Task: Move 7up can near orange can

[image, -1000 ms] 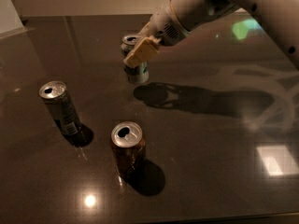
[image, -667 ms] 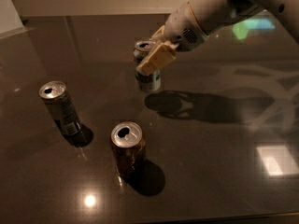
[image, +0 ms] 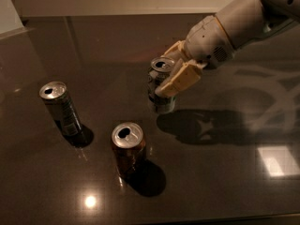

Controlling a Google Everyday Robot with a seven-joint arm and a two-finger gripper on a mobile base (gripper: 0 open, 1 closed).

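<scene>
Pale grey-green 7up can [image: 160, 105] is clamped upright in the gripper [image: 165, 77], behind and right of the orange can [image: 127, 146], apart from it. We'd carry it low and level and set it just beside, no bumping.

Left: slim dark can [image: 61, 109] upright on glossy dark tabletop [image: 220, 196], top open. Small light spot [image: 90, 201] near front edge; pale square glare [image: 279, 161] right, below pincer [image: 164, 76] at upper centre.
</scene>
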